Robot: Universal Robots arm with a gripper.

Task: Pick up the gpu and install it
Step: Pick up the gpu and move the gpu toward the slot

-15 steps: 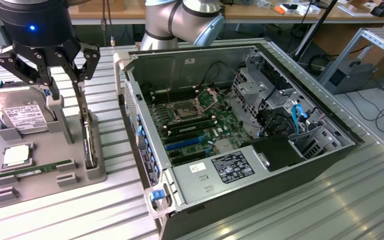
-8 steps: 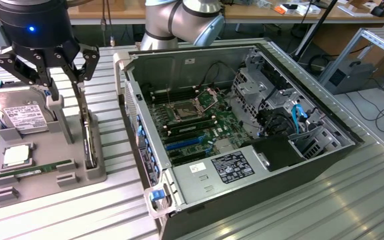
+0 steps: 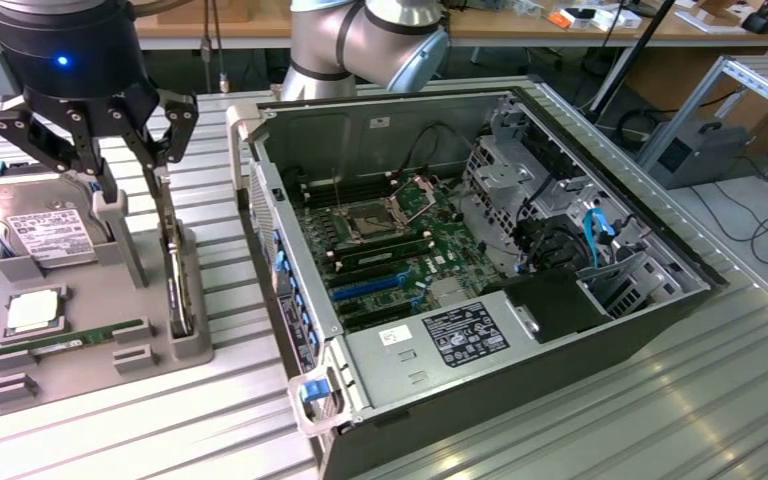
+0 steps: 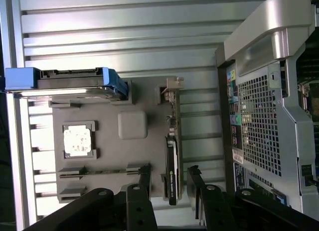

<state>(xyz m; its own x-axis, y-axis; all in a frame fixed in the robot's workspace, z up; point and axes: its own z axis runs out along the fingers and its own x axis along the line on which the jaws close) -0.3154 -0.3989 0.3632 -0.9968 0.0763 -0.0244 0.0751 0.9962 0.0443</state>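
Observation:
The gpu (image 3: 179,285) is a thin dark card standing on edge in a slot along the side of the grey holder (image 3: 91,290) nearest the computer case. In the wrist view the gpu (image 4: 172,164) appears edge-on, black with a silvery bracket at one end. My gripper (image 3: 133,190) hangs above the holder over the card's near part, open, with nothing between its fingers. In the wrist view the gripper (image 4: 169,186) has one finger (image 4: 144,183) on each side of the card's line, above it and apart from it.
The holder also carries a silver hard drive (image 3: 40,230), a CPU (image 3: 35,310) and a green RAM stick (image 3: 71,343). The open computer case (image 3: 598,330) lies at the exterior view's right with its motherboard (image 3: 384,250) exposed. Everything rests on a ribbed metal table (image 3: 598,430).

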